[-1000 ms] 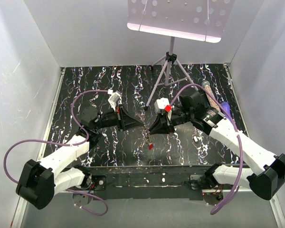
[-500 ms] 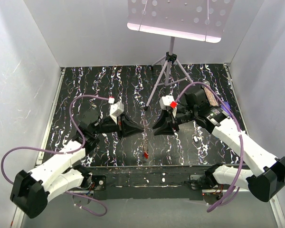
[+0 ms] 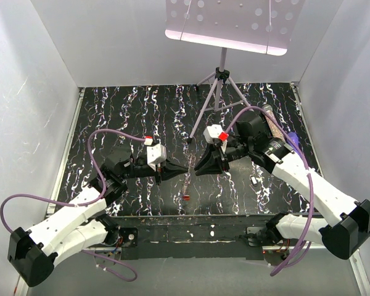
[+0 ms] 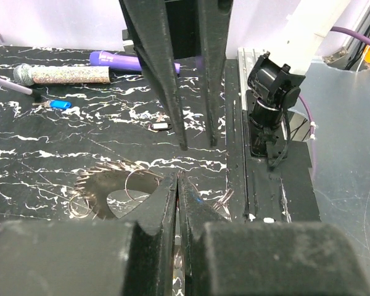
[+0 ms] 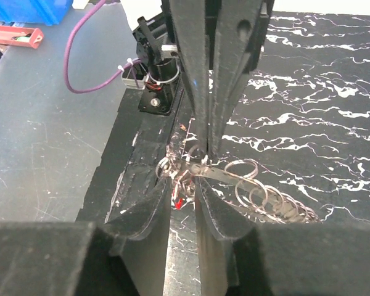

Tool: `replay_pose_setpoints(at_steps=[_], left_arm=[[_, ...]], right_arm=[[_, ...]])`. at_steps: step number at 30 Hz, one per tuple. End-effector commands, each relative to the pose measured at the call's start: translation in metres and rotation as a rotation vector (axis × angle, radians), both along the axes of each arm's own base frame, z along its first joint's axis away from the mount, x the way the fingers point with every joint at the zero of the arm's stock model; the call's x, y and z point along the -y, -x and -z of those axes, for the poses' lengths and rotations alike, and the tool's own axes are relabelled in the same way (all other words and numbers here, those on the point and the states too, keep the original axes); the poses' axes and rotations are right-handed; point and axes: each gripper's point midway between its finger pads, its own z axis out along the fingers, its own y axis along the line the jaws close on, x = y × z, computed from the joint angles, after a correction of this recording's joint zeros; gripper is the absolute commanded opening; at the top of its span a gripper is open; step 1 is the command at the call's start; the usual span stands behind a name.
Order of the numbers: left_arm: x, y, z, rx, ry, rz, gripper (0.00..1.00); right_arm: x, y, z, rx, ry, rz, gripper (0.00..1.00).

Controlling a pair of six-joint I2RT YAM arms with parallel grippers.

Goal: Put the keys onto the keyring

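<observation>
Arms have drawn together again: left fingers (image 4: pixel 163 198) clenched on the keyring (image 5: pixel 259 191), right fingers (image 5: pixel 147 213) parted, empty; blue-headed key (image 4: pixel 60 104), two o'clock, seemingly awaits threading.

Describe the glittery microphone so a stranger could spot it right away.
Look at the black marbled table, near its right edge. The microphone lies flat there next to a smooth purple object. Only the microphone has a glitter-covered handle and a grey mesh head.
</observation>
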Motion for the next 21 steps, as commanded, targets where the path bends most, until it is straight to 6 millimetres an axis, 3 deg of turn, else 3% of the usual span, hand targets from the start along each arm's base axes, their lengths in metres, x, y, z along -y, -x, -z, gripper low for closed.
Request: replay_pose_setpoints(at_steps=[1,11,21], left_arm=[[0.002,-0.002,-0.022,0.033,0.095,-0.019,0.00],[0.003,0.003,-0.022,-0.017,0.148,-0.003,0.00],[0.003,0.002,-0.025,-0.047,0.197,-0.018,0.00]], right_arm=[[-0.009,0.001,-0.016,0.052,-0.047,-0.018,0.28],[-0.014,-0.015,-0.013,0.066,-0.031,0.069,0.30],[-0.014,-0.005,-0.008,0.038,-0.024,0.040,0.29]])
